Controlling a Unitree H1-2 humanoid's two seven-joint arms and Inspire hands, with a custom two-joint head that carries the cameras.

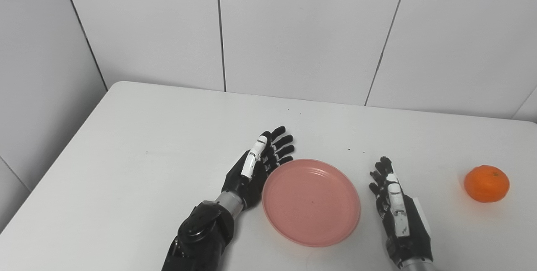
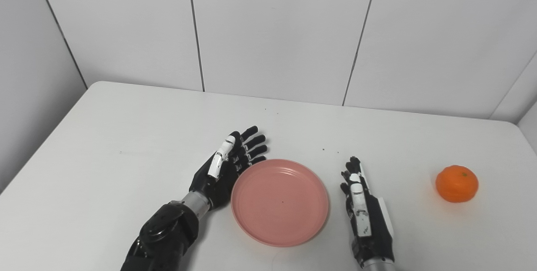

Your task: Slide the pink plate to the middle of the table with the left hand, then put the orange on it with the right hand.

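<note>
A plain pink plate [image 1: 311, 202] sits on a white surface [image 1: 138, 166]. Flanking the plate are two black-and-white hands; right of it, a bright orange [image 1: 486, 183].

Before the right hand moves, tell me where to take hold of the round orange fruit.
Grip the round orange fruit across its widest middle, coming from above and its left, where the open right hand lies. It sits stem-up, alone on the white table, all sides free.

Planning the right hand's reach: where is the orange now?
The orange sits on the table near its right edge, to the right of the right hand, apart from the pink plate.
</note>
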